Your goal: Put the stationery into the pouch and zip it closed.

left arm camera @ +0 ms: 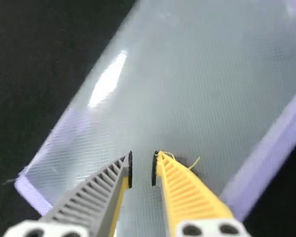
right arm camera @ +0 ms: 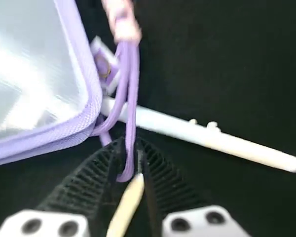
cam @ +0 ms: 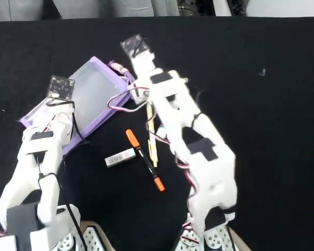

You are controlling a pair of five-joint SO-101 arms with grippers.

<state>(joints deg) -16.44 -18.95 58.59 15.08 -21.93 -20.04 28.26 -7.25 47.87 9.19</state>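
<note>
my right gripper (right arm camera: 130, 160) is closed on the purple loop (right arm camera: 129, 98) that hangs off the zip end of the pouch (cam: 89, 94), the cord pinched between the tips. my left gripper (left arm camera: 142, 168) rests with its tips on the pouch's clear face, towards the corner opposite the loop. its fingers stand only a slit apart, with nothing between them that i can see. the pouch lies flat on the table (cam: 261, 130), and none of the stationery is in it yet. the pencil (cam: 152, 141) and a white pen (right arm camera: 202, 136) lie just beside the pouch's loop corner. the marker (cam: 145, 159) and a small white stick (cam: 120, 157) lie a little further off on that same side. i judge the pouch light, soft and slick, so it will slide or buckle if i tug the loop alone. the left tips should press its face down near the zip while the right draws the cord steadily. the cord is thin and limp and could slip out, so i would hold it deep in the jaws. the pens are light, stiff and round and will roll, so they are best pinched across the middle.
</note>
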